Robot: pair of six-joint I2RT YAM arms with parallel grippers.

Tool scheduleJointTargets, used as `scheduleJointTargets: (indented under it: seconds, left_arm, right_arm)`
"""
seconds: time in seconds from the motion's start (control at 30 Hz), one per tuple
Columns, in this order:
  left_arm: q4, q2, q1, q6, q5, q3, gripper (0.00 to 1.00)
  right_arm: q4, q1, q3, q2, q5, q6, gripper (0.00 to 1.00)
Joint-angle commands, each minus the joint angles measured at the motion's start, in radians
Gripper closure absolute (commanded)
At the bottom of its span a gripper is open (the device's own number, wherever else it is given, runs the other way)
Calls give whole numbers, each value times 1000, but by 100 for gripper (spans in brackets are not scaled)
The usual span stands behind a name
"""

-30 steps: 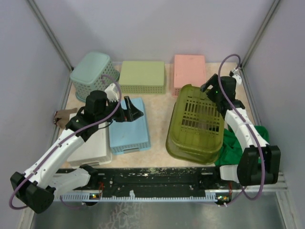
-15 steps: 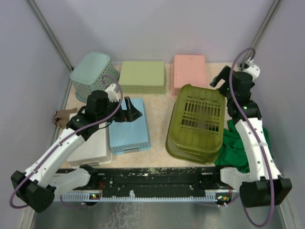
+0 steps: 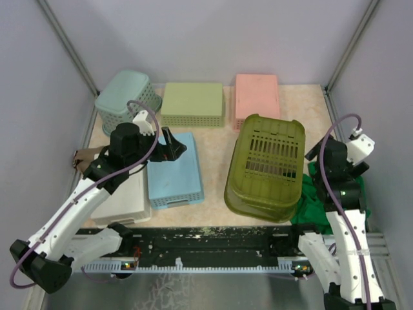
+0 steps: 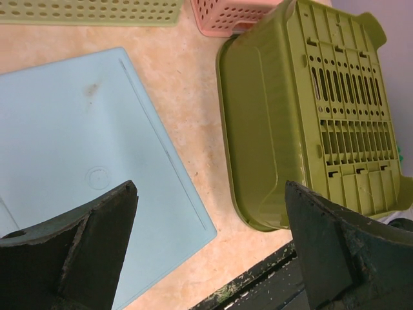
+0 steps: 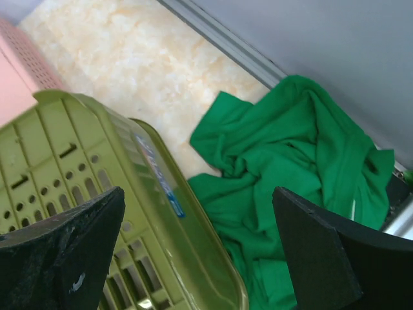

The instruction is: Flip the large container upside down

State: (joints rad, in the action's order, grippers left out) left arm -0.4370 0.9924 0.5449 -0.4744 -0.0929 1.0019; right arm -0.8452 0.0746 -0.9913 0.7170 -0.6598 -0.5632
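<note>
The large container (image 3: 266, 165) is a dark olive-green tub lying base up on the table at centre right, its slotted base facing the camera. It also shows in the left wrist view (image 4: 303, 110) and the right wrist view (image 5: 84, 187). My left gripper (image 3: 173, 147) is open and empty above the light blue bin, well left of the tub; its jaws stand wide apart in its own view (image 4: 210, 213). My right gripper (image 3: 315, 153) is open and empty just beyond the tub's right side, over the green cloth; it touches nothing in its own view (image 5: 197, 200).
A green cloth (image 3: 319, 194) lies bunched between the tub and the right wall, also in the right wrist view (image 5: 290, 148). A light blue bin (image 3: 173, 171) and a white basket (image 3: 122, 194) sit at left. Teal (image 3: 126, 97), pale green (image 3: 192, 103) and pink (image 3: 257, 95) baskets line the back.
My right arm has pulled back from the tub's far right corner, moving right and nearer, to beside the right wall. The tub stays base up. The left arm shifted slightly.
</note>
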Motion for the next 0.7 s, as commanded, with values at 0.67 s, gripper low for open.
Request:
scheduleJointTargets:
  seconds: [0.67]
  left_arm:
    - [46, -207, -3, -27, 197, -100, 0]
  right_arm:
    - [-20, -1, 18, -119, -9, -49, 3]
